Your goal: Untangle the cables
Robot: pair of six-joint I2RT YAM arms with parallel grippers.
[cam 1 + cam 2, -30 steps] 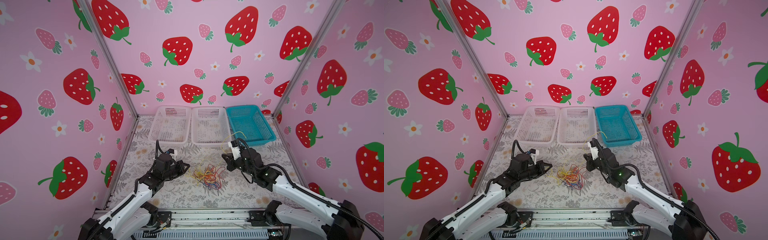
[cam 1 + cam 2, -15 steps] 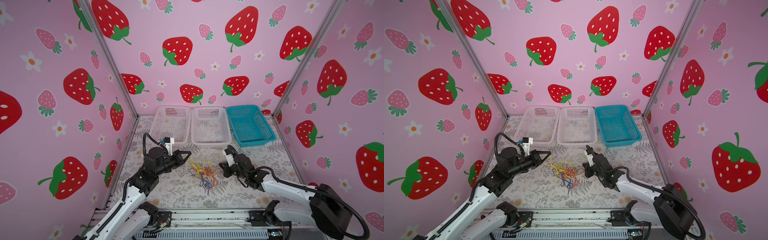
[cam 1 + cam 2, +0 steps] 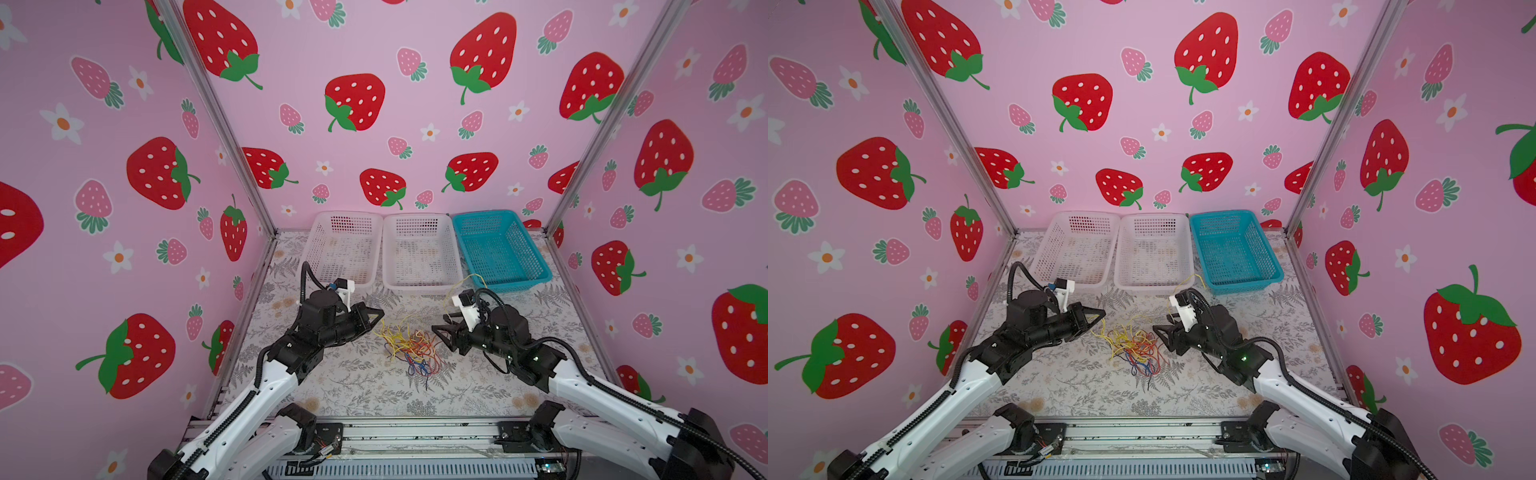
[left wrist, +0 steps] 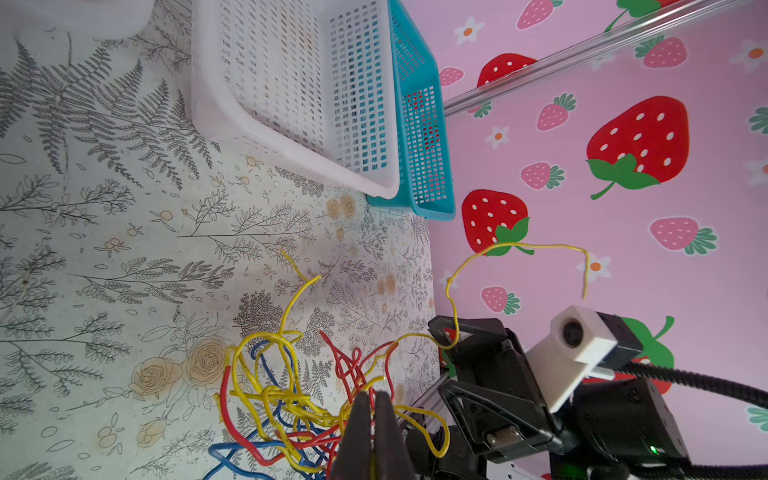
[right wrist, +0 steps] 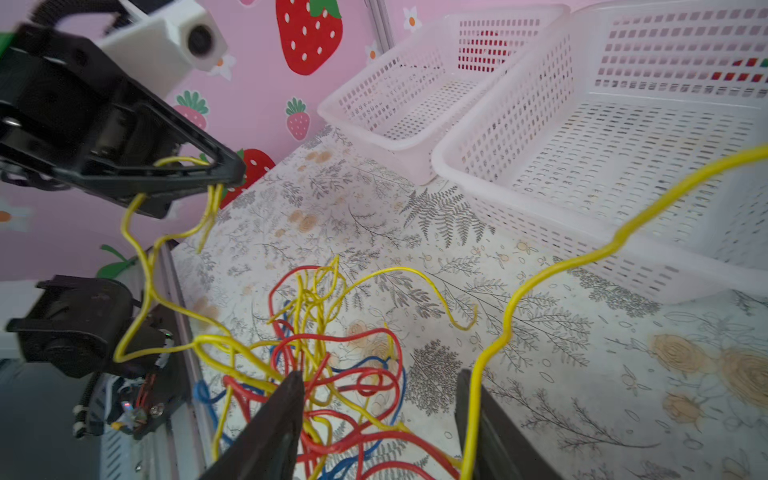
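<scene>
The cables (image 3: 409, 353) (image 3: 1133, 349) lie as a tangle of thin yellow, red and blue strands on the floral mat between both arms. My left gripper (image 3: 380, 316) (image 3: 1100, 314) (image 4: 374, 401) hovers at the tangle's left edge. It is shut on a yellow cable that hangs from its tip (image 5: 228, 176) down into the pile (image 5: 332, 353). My right gripper (image 3: 440, 324) (image 3: 1160, 326) (image 5: 380, 376) stands open at the tangle's right edge, its jaws astride red and yellow loops. A loose yellow strand (image 5: 615, 245) (image 4: 519, 247) runs along one of its fingers and arcs up over the wrist.
Three mesh baskets stand in a row at the back: two white ones (image 3: 349, 215) (image 3: 415, 216) and a blue one (image 3: 486, 214). Pink strawberry walls close in the left, right and back sides. A metal rail (image 3: 415, 432) runs along the front edge.
My right gripper stayed at about the same height and its jaws went from shut to open. My left gripper lifted straight up, still shut on its yellow strand.
</scene>
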